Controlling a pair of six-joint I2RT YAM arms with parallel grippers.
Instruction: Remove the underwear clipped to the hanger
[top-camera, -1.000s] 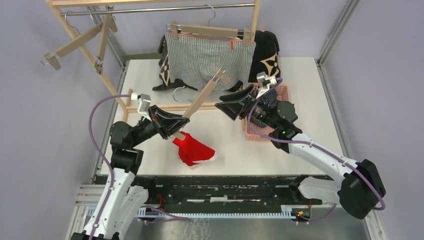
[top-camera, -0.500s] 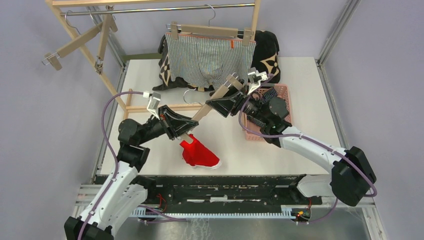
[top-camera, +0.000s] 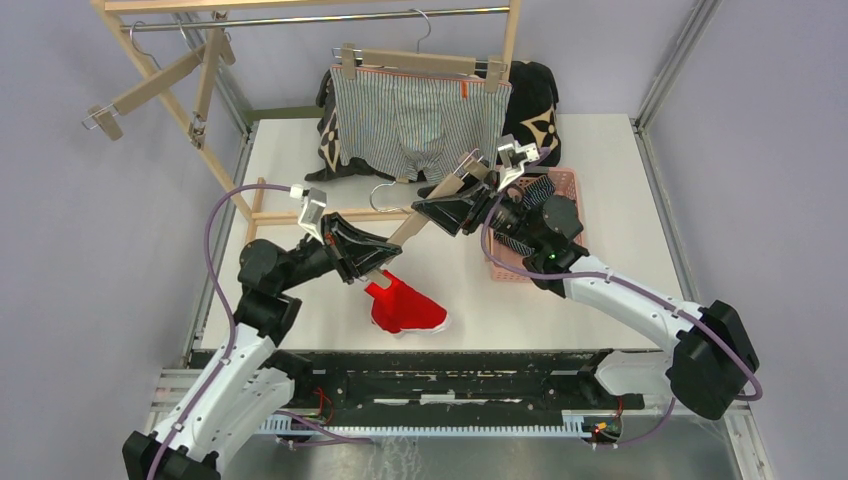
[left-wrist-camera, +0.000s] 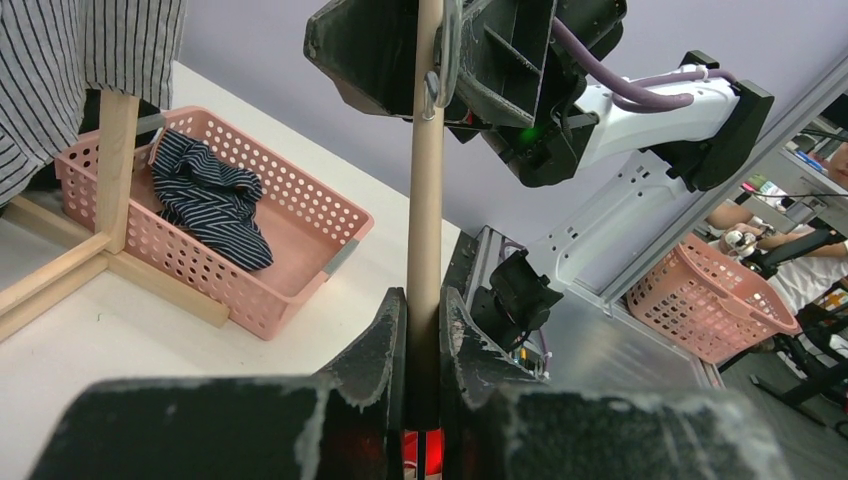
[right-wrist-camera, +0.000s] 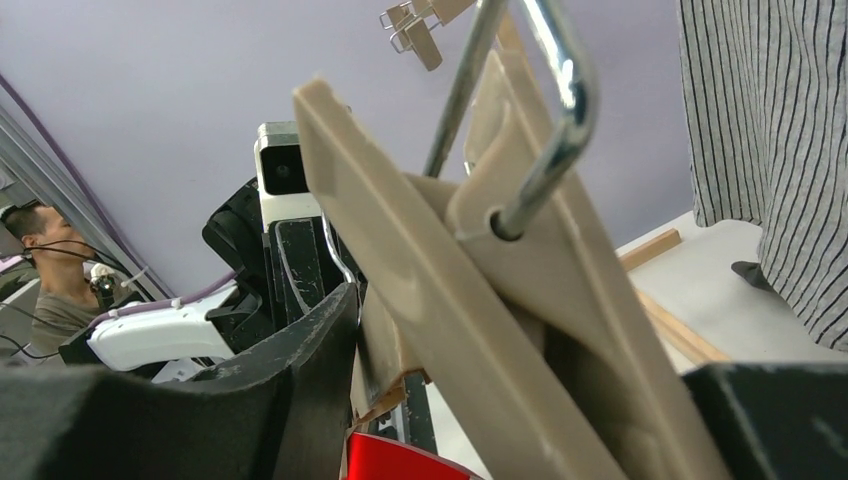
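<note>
Above table (top-camera: 620, 200), right claw (top-camera: 432, 209) now around hanger (top-camera: 400, 238), red underwear (top-camera: 405, 308) nudged rightward

A robotics lab: white table (top-camera: 620, 180) boxed by grey panels (top-camera: 770, 150), aluminium rails (top-camera: 668, 60).

Bright, even light; soft shadows on the white bench (top-camera: 612, 150); my black fingers (left-wrist-camera: 378, 345) blur close; the pale wooden hanger's hook (right-wrist-camera: 580, 100) glints.

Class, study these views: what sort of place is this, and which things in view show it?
Probably a robotics lab cell staged for laundry practice: a left arm and right arm bolted at a white table, a wooden clothes rack, and a pink basket.
</note>
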